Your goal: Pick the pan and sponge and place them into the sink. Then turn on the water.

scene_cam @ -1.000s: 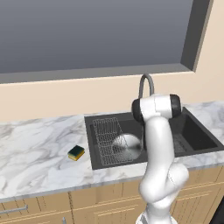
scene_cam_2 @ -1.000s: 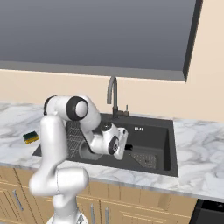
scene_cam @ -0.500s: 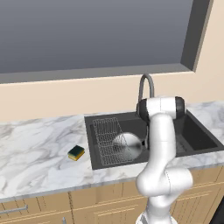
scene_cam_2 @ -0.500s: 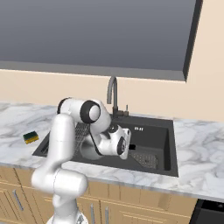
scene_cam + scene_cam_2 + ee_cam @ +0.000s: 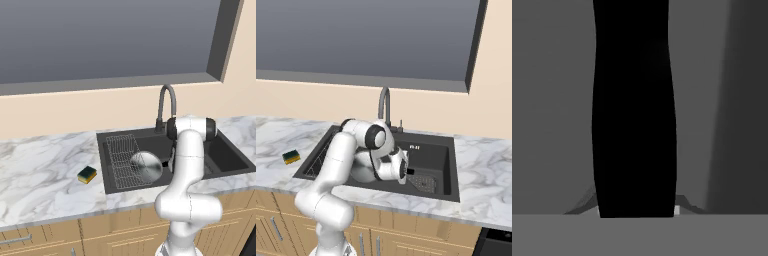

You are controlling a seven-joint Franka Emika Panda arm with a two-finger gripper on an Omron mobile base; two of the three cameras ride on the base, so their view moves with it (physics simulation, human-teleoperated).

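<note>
The white and grey marble counter (image 5: 40, 170) runs across the middle of both base views, and the large dark grey rectangular recessed sink (image 5: 222, 155) sits right of centre in it, with its dark arched faucet (image 5: 167, 102) behind. The round shiny silver-grey metal pan (image 5: 146, 166) lies inside the sink partly under the wire grid rack (image 5: 120, 150), near the centre of the left base view. The jaws (image 5: 406, 171) are down in the sink, open over the pan's thin black handle (image 5: 634, 110), a dark bar up the middle of the hand view. Since a second ago the arm has swung rightward, the pan hardly moving. The small yellow sponge with a dark green top (image 5: 87, 174) stays on the counter, left of the sink.
</note>
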